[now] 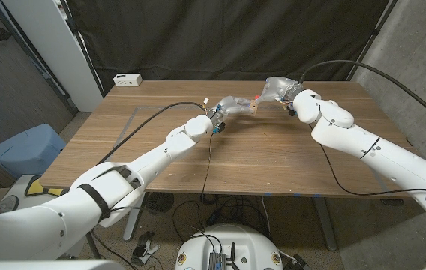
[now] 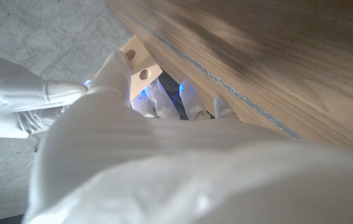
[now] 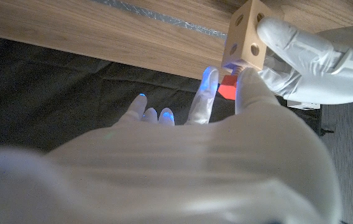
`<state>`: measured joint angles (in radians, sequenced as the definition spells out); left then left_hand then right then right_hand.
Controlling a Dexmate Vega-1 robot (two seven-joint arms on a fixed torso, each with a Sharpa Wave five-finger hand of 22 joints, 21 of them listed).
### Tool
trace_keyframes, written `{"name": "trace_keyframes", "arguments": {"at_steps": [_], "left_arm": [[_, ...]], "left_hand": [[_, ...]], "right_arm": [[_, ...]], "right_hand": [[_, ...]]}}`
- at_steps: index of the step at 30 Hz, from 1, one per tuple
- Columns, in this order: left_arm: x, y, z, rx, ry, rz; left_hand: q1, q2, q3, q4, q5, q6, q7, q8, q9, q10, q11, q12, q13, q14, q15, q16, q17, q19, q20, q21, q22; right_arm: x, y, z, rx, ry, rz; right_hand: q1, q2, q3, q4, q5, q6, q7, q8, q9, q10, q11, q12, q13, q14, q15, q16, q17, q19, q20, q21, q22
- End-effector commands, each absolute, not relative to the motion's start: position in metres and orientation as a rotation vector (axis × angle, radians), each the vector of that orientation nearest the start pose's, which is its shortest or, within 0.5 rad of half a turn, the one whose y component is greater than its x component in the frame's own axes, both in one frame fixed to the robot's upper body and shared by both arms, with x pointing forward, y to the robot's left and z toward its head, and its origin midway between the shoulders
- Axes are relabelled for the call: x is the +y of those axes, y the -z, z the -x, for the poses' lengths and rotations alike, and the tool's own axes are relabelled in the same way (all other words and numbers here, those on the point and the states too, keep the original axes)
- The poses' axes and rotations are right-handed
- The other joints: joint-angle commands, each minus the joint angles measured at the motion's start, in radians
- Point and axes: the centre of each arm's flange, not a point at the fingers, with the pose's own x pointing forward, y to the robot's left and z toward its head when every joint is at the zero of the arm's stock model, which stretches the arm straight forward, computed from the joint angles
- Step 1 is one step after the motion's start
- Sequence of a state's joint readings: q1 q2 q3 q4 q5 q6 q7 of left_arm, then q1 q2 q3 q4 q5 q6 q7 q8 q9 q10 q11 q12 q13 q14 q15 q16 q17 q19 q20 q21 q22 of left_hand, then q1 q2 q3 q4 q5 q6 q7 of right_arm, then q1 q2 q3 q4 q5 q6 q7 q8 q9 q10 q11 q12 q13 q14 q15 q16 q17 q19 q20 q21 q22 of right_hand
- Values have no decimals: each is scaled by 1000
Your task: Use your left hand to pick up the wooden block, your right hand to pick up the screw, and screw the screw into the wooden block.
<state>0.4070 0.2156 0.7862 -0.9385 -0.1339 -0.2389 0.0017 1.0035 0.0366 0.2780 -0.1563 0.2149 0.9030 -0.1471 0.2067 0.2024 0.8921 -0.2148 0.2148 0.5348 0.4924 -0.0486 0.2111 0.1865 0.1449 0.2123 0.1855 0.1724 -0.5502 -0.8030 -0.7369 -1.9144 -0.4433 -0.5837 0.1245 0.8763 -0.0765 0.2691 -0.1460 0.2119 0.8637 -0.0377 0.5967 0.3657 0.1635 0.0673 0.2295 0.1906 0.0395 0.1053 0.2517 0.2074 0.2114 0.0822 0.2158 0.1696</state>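
Note:
My two hands meet above the far middle of the table. The left hand (image 1: 232, 107) holds the pale wooden block (image 1: 253, 108) off the table; two round holes show on the block (image 2: 140, 62), and its fingers (image 3: 301, 55) wrap one side of the block (image 3: 246, 38). The right hand (image 1: 277, 90) reaches in from the other side. It has its part-open fingertips around the red screw (image 3: 227, 89), right against the block's face. The screw (image 1: 258, 97) is a small red spot between the hands. The right hand (image 2: 21, 102) sits beside the block.
The wooden table (image 1: 273, 154) has a taped rectangle outline on its left half. A white power strip (image 1: 128, 79) lies at the far left corner. A blue bin (image 1: 25, 150) stands on the floor to the left. A dark curtain hangs behind the table.

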Motion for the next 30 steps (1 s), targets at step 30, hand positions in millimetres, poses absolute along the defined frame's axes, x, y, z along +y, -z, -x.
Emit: {"name": "trace_keyframes", "arguments": {"at_steps": [30], "left_arm": [[61, -28, -703, -614, 440, -564]], "left_hand": [[-6, 22, 1, 7, 4, 13, 0, 5, 3, 10, -1, 1, -2, -2, -33, -3, 0, -1, -1, 7, 3]], "right_arm": [[-196, -111, -592, -397, 52, 1421]], "right_hand": [[-265, -46, -107, 79, 8, -167, 66, -26, -4, -61, 84, -49, 7, -55, 70, -43, 8, -71, 40, -27, 7]]}}
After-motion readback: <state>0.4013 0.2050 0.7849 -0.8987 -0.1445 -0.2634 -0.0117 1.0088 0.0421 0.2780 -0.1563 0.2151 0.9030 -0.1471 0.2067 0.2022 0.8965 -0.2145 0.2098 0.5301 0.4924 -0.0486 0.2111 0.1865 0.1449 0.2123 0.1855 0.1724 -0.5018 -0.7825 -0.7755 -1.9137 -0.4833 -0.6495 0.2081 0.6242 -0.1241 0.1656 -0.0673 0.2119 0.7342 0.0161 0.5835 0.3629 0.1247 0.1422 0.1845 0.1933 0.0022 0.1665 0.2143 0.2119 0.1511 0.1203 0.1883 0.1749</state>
